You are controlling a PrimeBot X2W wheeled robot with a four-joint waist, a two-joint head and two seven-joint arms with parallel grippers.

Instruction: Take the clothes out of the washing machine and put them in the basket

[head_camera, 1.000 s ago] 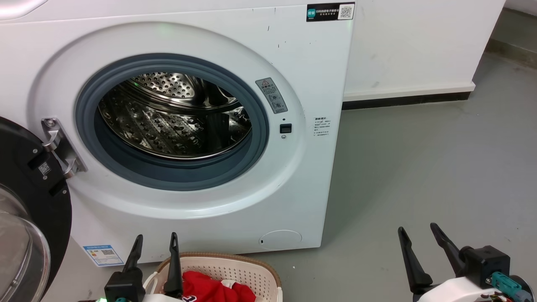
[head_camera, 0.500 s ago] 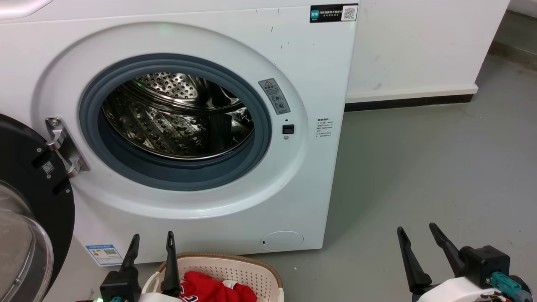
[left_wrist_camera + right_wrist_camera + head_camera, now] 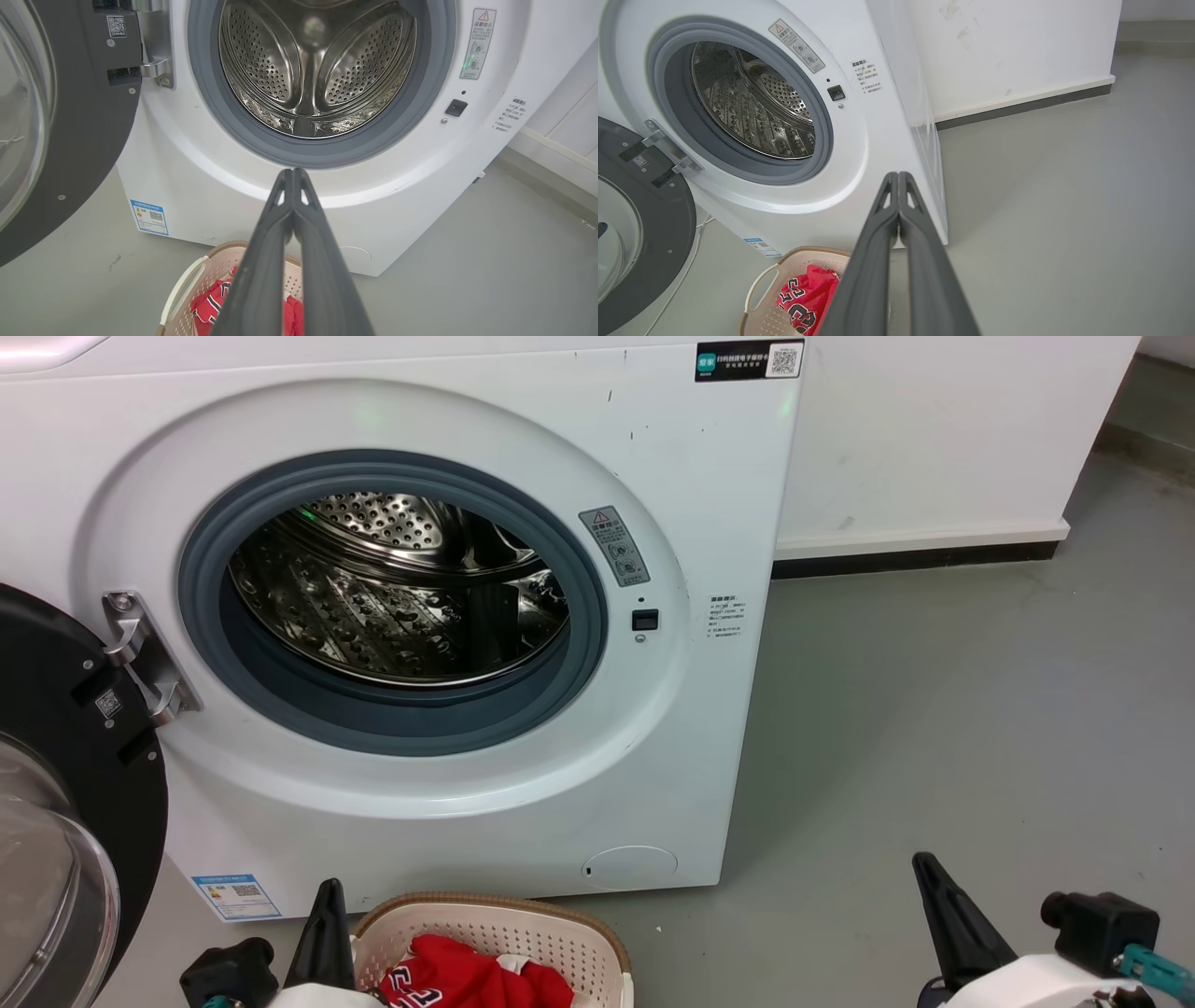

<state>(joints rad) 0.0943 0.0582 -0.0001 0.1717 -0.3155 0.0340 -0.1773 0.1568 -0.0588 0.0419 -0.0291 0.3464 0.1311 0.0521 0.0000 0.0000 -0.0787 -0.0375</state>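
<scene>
Door (image 3: pixel 65 784): swung fully open to the far left and hung on its hinge (image 3: pixel 140 658), so the mouth of the washing machine (image 3: pixel 709 476) is left unobstructed.

Left end effector (image 3: pixel 329 893): seen low, just beside the left rim of the basket (image 3: pixel 485 903). In the left wrist view its fingers are pressed together at the tips with nothing between them. It is clenched and empty, and aimed up toward the lower edge of the seal (image 3: pixel 327 156).

Basket: set on the floor (image 3: pixel 934 709) directly below the machine's front, probably so that garments need only be carried a short way down from the opening. The clothes (image 3: pixel 467 975) are lying inside it as a crumpled red heap, with white trim and black-and-white numerals showing.

Drum (image 3: pixel 392 588): bare studded steel is seen through the opening. No fabric is noted in it from any of the three views, though its lowest front part is hidden behind the seal in the head view.

Right end effector (image 3: pixel 934 882): held low and well apart from the basket, over open floor to the right of the machine. In the right wrist view it is also closed tip to tip on nothing.

Judgement: unloading appears finished. Both arms appear to be parked clear of the opening.
</scene>
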